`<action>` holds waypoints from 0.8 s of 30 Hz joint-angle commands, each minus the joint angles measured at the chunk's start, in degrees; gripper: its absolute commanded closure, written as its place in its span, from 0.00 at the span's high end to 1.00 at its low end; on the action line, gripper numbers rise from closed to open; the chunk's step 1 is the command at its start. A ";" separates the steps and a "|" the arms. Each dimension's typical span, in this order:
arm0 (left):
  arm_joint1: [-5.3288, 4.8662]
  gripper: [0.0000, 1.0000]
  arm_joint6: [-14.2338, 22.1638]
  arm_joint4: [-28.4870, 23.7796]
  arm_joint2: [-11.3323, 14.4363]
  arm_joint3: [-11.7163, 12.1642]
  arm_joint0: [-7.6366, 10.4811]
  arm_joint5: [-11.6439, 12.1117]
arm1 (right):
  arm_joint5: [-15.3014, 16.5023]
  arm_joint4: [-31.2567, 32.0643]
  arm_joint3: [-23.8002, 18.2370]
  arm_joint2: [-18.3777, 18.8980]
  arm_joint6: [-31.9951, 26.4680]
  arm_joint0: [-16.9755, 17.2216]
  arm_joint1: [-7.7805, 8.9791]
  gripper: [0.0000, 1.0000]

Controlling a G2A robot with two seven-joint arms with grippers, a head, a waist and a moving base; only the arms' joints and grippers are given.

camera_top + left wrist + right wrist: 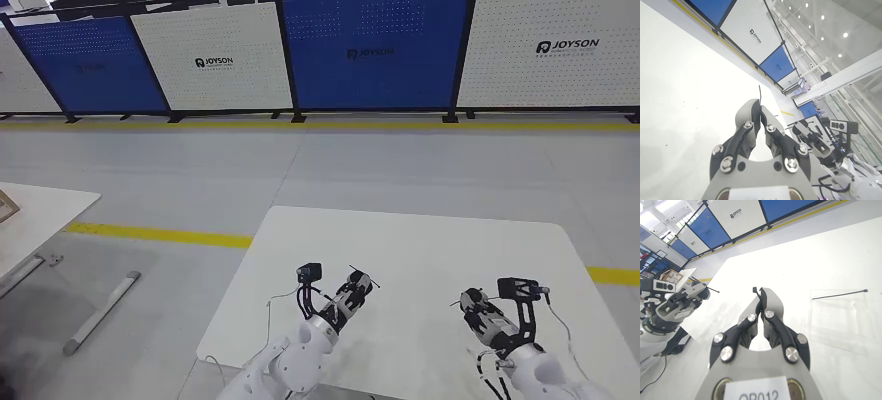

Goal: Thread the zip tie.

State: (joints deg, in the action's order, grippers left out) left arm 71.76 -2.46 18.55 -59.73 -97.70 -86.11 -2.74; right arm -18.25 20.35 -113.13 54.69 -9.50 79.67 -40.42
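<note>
Zip ties look light, thin, springy and slick; likely best pinched close to head or tip. Left gripper [759, 106], lower centre of top view, clamped fully on left tie [759, 92], tail past tips. Right gripper [761, 292], lower right, clamped on right tie [754, 290], head poking out. Spare tie [840, 294] on clear sheet [836, 321].

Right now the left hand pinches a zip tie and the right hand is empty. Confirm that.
Not empty: the right hand is shut on a second tie, as the right wrist view shows. The left hand does pinch a zip tie.
</note>
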 commanded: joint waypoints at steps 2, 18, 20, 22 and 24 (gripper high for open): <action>0.00 0.00 0.00 0.00 0.00 0.00 0.00 0.00 | 0.04 -0.01 0.16 -0.02 -0.23 -0.16 -0.02 0.00; 0.00 0.00 0.00 0.00 0.00 0.00 0.00 0.00 | 9.23 -5.57 4.28 5.13 13.32 6.21 -1.43 0.00; 0.00 0.00 0.00 0.00 0.00 0.00 0.00 0.00 | 11.31 -5.19 4.23 4.82 18.25 8.26 -1.89 0.00; 0.00 0.00 0.00 0.00 0.00 0.00 0.00 0.00 | 11.48 -4.58 4.01 3.66 21.59 9.29 -2.51 0.00; 0.00 0.00 0.00 0.00 0.00 0.00 0.00 0.00 | 11.20 -3.49 3.82 1.84 23.33 9.14 -3.36 0.00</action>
State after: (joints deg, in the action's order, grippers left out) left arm 71.76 -2.46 18.55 -59.73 -97.70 -86.11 -2.74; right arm -6.84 16.44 -109.30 57.31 13.14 89.06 -43.43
